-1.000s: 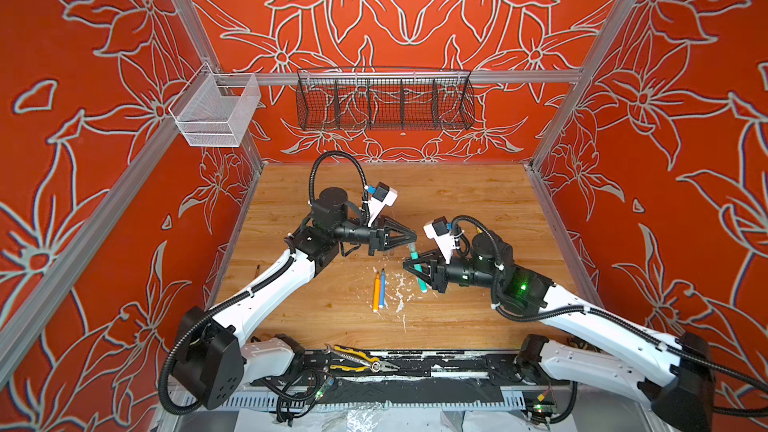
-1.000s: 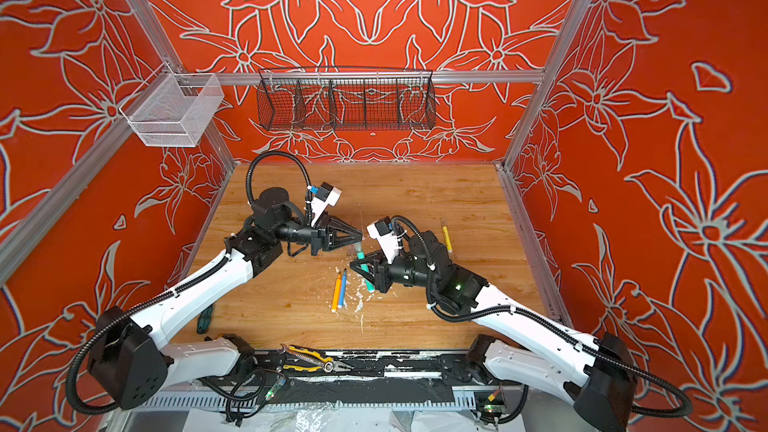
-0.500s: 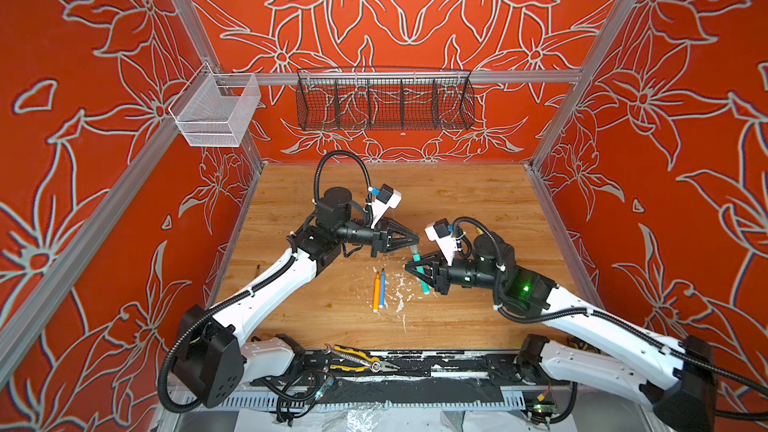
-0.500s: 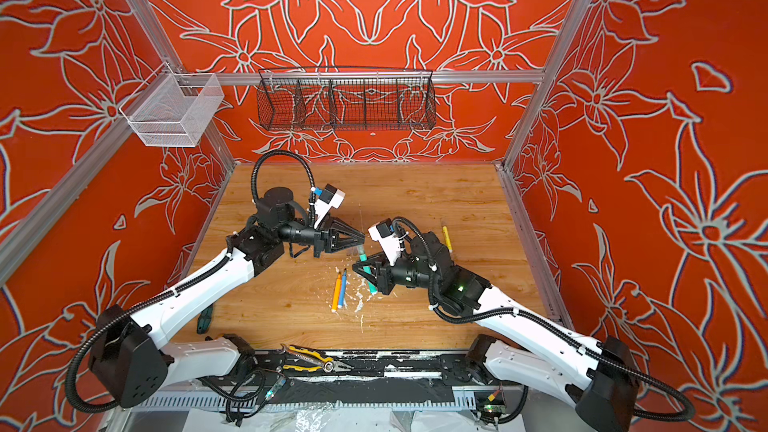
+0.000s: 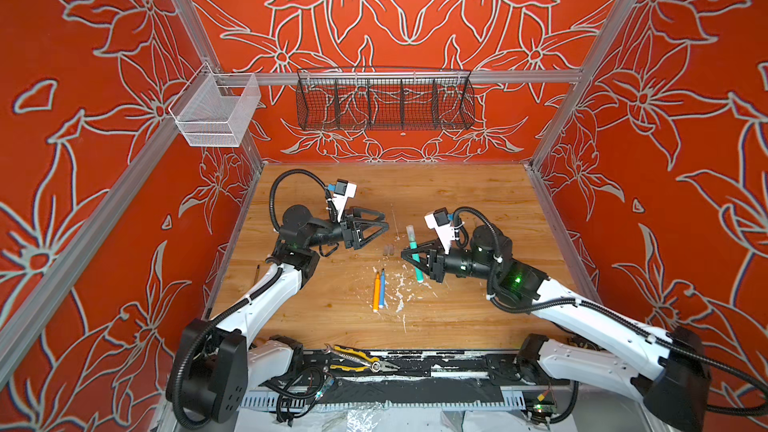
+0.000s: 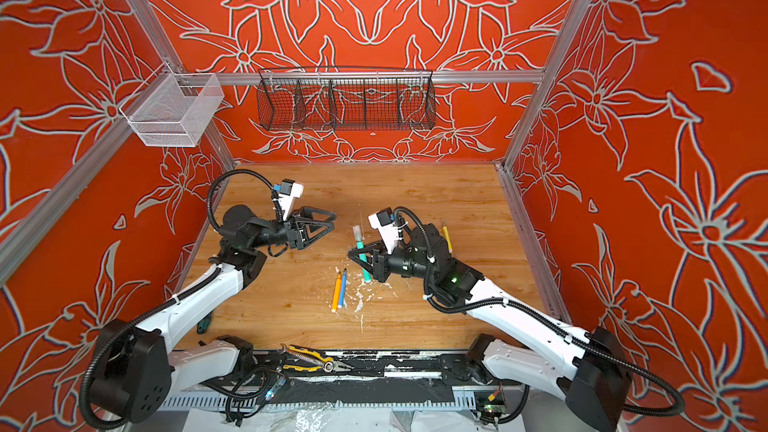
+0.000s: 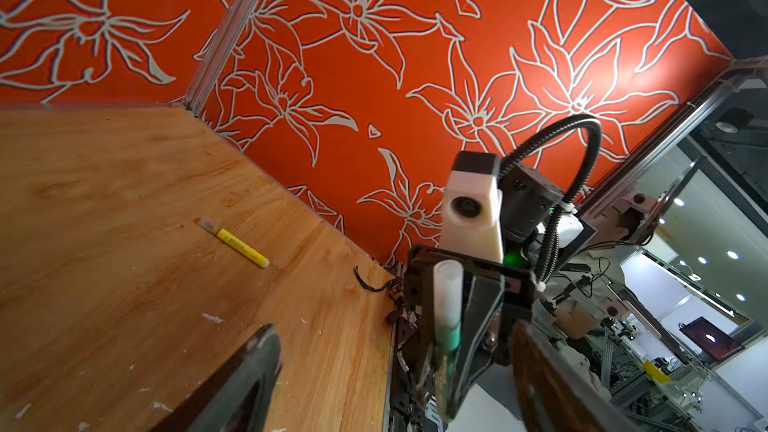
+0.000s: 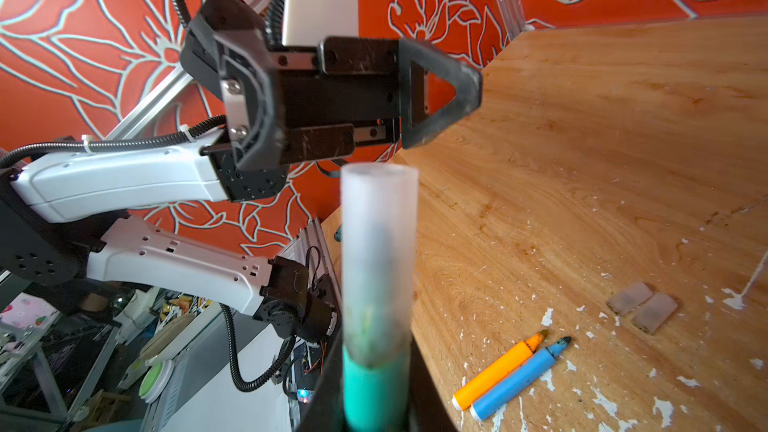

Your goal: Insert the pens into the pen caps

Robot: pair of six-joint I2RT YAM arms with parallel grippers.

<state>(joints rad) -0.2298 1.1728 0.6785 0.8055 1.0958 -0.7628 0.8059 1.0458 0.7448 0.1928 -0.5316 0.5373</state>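
Left wrist: yellow pen (image 7: pixel 234 243). Right wrist: loose caps (image 8: pixel 654 312).

I count four pens: green pen (image 5: pixel 418 272), orange pen (image 5: pixel 376 295) and blue pen (image 5: pixel 382 290) mid-frame in both top views, yellow pen (image 6: pixel 447 239) right of centre in a top view. Three caps I'm sure of: one fitted cap (image 5: pixel 410 234), two loose caps (image 5: pixel 388 249). Two baskets up top: white basket (image 5: pixel 208 118), black basket (image 5: pixel 384 108). One pliers (image 5: pixel 355 357), bottom centre.

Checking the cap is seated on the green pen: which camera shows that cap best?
The right wrist view: the cap fills the middle, close up, its rim meeting the green pen. The left wrist view shows it smaller. In both top views it is only a small pale tube.
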